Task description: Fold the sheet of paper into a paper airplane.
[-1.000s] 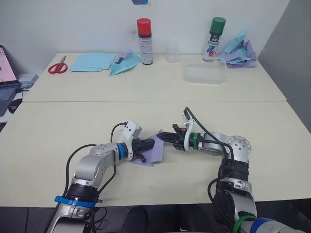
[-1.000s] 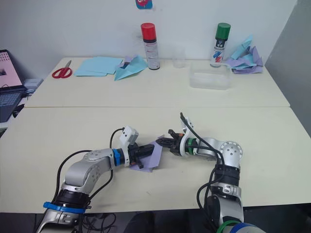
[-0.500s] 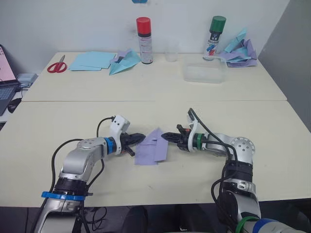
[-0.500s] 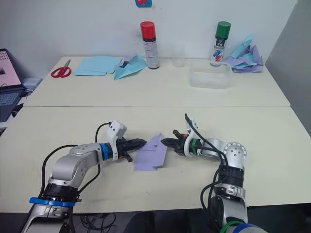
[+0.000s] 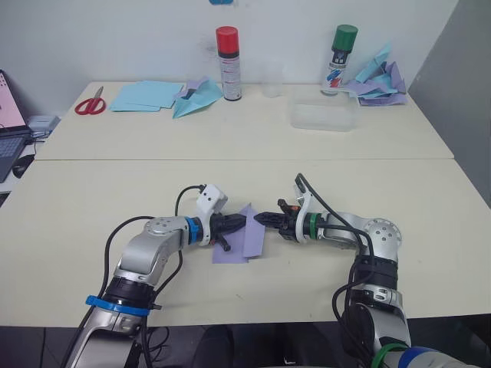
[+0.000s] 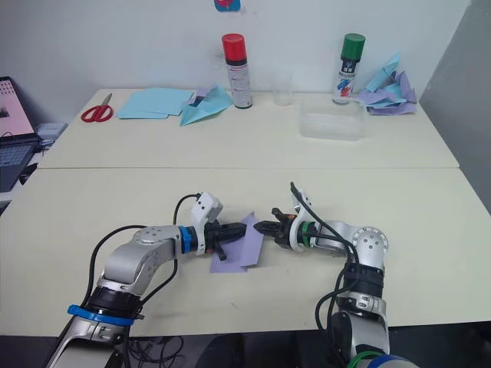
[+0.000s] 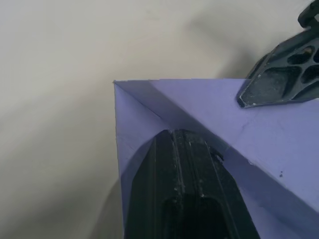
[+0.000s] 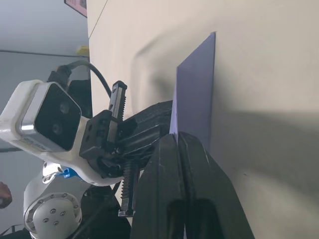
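Observation:
The sheet of paper [image 5: 247, 244] is lavender-purple and lies partly folded on the near table between my two arms, with a diagonal crease [image 7: 194, 124] across one corner. My left gripper [image 5: 236, 222] is shut, and its fingers [image 7: 192, 189] rest on top of the paper's left part. My right gripper [image 5: 259, 218] is shut too, with its tip at the paper's far right edge. That tip [image 7: 279, 79] lies on the paper just across from the left fingers. The right wrist view shows the paper's [image 8: 197, 94] flap standing up beyond the shut fingers [image 8: 179, 164]. A finished paper airplane is in view.
On the far table stand a red spray can [image 5: 227, 64], a green spray can [image 5: 341, 57], a clear cup [image 5: 270, 80] and a clear plastic box [image 5: 323, 116]. Light blue sheets [image 5: 144, 96], a blue paper plane [image 5: 196, 98], scissors [image 5: 90, 103] and a crumpled paper heap [image 5: 377, 77] also lie there.
My left gripper had drawn back to the paper's left edge half a second ago and has now moved right, further onto it again. The right gripper stayed almost in place at the paper's edge.

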Action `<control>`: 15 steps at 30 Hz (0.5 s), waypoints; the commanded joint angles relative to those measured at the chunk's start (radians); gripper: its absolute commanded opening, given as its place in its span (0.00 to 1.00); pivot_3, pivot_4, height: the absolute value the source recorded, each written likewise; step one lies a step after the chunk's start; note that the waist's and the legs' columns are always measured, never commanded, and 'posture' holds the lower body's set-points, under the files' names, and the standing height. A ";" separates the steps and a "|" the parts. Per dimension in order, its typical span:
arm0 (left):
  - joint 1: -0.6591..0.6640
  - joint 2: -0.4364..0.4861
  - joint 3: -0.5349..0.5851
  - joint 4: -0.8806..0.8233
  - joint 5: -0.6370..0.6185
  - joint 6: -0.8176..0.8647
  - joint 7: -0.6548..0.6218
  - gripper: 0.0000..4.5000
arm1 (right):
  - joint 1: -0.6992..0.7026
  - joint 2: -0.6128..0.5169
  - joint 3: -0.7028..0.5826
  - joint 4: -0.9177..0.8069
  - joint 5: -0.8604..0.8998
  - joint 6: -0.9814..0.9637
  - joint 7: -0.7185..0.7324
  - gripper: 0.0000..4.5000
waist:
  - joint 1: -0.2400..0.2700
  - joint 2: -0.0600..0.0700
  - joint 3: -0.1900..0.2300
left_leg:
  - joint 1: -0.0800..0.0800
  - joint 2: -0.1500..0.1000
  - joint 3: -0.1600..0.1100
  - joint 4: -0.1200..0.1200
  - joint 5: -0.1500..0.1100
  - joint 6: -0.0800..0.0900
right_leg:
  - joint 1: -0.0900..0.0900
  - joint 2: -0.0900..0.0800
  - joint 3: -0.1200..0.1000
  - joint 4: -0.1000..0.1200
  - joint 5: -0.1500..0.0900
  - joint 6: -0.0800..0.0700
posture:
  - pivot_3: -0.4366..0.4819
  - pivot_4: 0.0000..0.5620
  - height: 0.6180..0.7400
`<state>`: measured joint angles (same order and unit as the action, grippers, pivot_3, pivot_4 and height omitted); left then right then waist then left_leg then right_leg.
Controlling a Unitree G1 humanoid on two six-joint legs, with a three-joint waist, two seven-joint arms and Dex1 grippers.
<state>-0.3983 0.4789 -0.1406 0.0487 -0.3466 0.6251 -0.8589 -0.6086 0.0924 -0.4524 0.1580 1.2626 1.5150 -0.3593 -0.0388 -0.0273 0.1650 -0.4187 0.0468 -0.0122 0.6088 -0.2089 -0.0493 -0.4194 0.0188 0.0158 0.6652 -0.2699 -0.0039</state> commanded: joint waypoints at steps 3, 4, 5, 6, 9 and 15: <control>0.008 -0.015 -0.050 0.002 0.007 -0.009 -0.050 0.00 | -0.010 0.017 -0.008 -0.039 0.079 -0.010 -0.043 0.01 | 0.004 0.000 0.000 | 0.000 0.000 0.000 0.000 0.000 0.000 | 0.000 0.000 0.000 0.000 0.000 0.000 | 0.48 0.27 1.00; 0.002 -0.022 -0.050 0.000 -0.005 -0.006 -0.064 0.00 | -0.010 0.021 -0.006 -0.039 0.088 -0.014 -0.053 0.01 | 0.005 0.000 0.000 | 0.000 0.000 0.000 0.000 0.000 0.000 | 0.000 0.000 0.000 0.000 0.000 0.000 | 0.48 0.27 1.00; -0.003 -0.025 -0.053 -0.001 -0.008 -0.004 -0.075 0.00 | -0.010 0.023 -0.003 -0.040 0.097 -0.016 -0.060 0.01 | 0.006 0.000 0.000 | 0.000 0.000 0.000 0.000 0.000 0.000 | 0.000 0.000 0.000 0.000 0.000 0.000 | 0.48 0.27 1.00; -0.007 -0.025 -0.055 0.000 -0.008 -0.004 -0.084 0.00 | -0.008 0.023 0.000 -0.040 0.105 -0.019 -0.068 0.01 | 0.006 0.000 0.000 | 0.000 0.000 0.000 0.000 0.000 0.000 | 0.000 0.000 0.000 0.000 0.000 0.000 | 0.48 0.27 1.00; -0.009 -0.011 -0.062 0.015 0.010 -0.013 -0.107 0.00 | -0.003 0.023 0.009 -0.041 0.131 -0.029 -0.089 0.01 | 0.007 0.000 0.000 | 0.000 0.000 0.000 0.000 0.000 0.000 | 0.000 0.000 0.000 0.000 0.000 0.000 | 0.48 0.27 1.00; -0.013 0.006 -0.051 0.071 0.050 -0.036 -0.093 0.00 | 0.010 0.028 0.039 -0.050 0.201 -0.047 -0.096 0.14 | 0.007 0.000 0.000 | 0.000 0.000 0.000 0.001 0.000 0.000 | 0.000 0.000 0.000 0.000 0.000 0.000 | 0.48 0.27 1.00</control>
<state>-0.4188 0.4787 -0.1674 0.0927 -0.3203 0.5817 -0.9514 -0.5967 0.1130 -0.4288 0.1461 1.4070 1.4844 -0.4576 -0.0318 -0.0274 0.1648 -0.4185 0.0463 -0.0121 0.6098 -0.2089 -0.0493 -0.4189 0.0185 0.0159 0.6657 -0.2697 -0.0035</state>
